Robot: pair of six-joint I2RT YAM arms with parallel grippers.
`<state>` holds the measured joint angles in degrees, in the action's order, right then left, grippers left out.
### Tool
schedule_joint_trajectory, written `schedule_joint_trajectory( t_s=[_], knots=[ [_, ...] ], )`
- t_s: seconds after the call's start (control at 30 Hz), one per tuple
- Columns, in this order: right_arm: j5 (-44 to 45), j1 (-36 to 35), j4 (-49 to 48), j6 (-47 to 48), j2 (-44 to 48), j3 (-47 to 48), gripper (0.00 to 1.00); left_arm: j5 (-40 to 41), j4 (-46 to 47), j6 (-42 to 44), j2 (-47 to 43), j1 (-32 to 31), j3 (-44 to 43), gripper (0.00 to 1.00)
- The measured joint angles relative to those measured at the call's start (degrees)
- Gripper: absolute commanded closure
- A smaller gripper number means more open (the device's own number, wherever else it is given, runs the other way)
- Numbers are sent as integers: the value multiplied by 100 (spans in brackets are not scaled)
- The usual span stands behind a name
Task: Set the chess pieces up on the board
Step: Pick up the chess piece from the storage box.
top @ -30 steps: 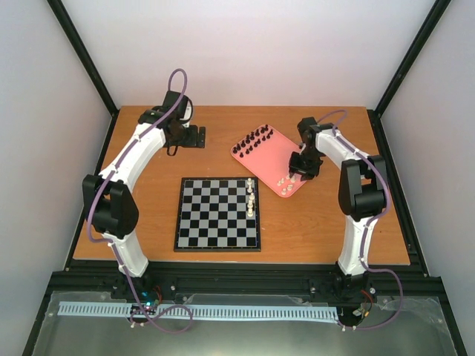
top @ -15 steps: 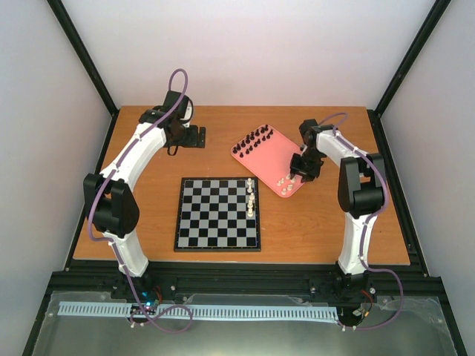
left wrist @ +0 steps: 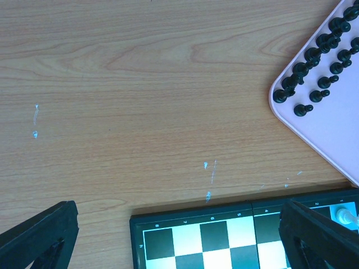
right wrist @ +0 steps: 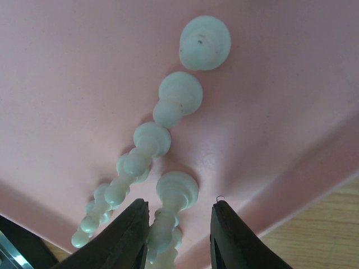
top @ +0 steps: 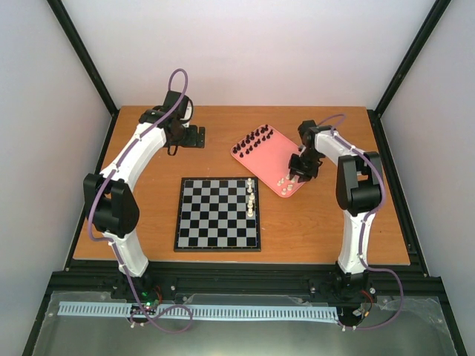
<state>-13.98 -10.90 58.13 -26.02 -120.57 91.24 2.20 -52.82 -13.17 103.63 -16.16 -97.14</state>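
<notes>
Chess pieces [top: 256, 138] mostly sit in the pink tray [top: 276, 157] at 1 o'clock from the board [top: 217, 213], black at its 11 o'clock end and cream at its 5 o'clock corner; a few cream ones stand on the board's 3 o'clock file. Pick step in hand: right end effector [right wrist: 179, 224] straddles one cream piece [right wrist: 176, 188], jaws apart and not clamped, while left end effector [left wrist: 178, 208] is released and empty. Next likely needs a centred pinch and a straight lift clear of neighbours.
</notes>
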Motion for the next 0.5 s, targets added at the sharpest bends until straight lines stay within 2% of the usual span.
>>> schedule_joint_trajectory(
  t_s=[0.1, 0.23, 0.33, 0.5],
  knots=[
    [-2, 0, -7, -13, -42, 24, 69, 15, 0, 0, 0, 0, 0, 0],
    [4, 0, -9, -7, -68, 160, 81, 24, 0, 2, 0, 0, 0, 0],
    [4, 0, -11, 11, -68, 260, 86, 39, 0, 2, 0, 0, 0, 0],
    [9, 0, 4, 31, -68, 282, 87, 68, -2, 4, 0, 0, 0, 0]
  ],
)
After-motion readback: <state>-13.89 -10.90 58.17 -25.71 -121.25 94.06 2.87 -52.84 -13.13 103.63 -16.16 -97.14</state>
